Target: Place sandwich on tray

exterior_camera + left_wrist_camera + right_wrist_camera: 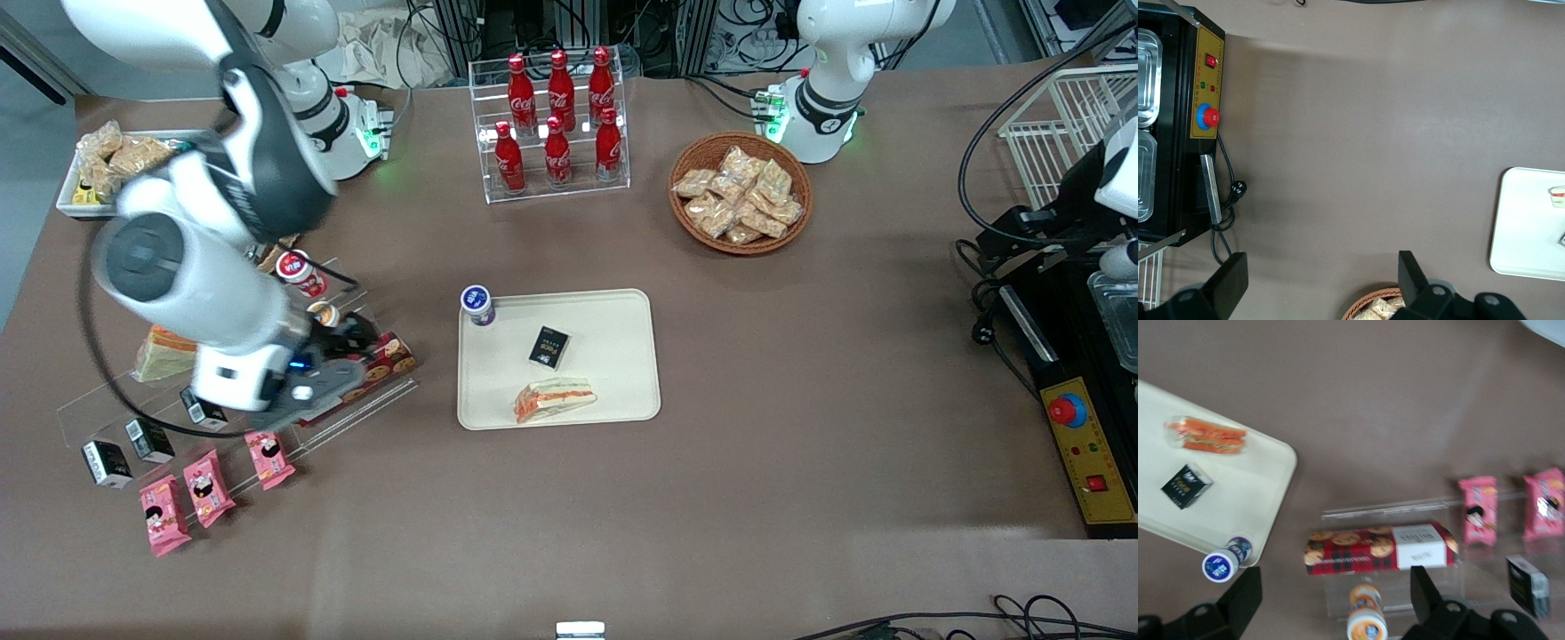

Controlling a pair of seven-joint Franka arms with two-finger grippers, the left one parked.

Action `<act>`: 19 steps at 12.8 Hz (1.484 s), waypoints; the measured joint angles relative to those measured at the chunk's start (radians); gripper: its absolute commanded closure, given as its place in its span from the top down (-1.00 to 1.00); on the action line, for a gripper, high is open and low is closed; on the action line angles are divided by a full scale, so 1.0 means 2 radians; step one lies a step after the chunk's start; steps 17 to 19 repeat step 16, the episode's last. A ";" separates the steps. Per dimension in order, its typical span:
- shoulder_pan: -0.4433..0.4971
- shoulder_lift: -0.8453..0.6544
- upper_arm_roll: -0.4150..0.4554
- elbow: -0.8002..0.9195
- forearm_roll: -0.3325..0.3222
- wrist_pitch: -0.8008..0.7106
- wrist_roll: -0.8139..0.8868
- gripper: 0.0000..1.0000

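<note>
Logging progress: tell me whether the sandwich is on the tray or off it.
On it. The sandwich lies flat inside the tray rim, nearer the front camera than the black box. The gripper, open, hovers over the cookie box.

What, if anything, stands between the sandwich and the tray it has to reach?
Nothing: the sandwich already lies on the tray, near the small black box. The gripper is open, hovering over the clear snack rack, apart from the tray.

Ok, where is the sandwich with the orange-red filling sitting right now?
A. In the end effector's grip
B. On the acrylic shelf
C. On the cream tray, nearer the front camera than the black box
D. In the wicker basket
C: the sandwich lies on the tray, nearer the front camera than the small black box; the end effector is open and empty above the cookie box.
</note>
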 measured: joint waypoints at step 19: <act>-0.139 -0.145 -0.020 -0.120 0.007 -0.007 0.036 0.98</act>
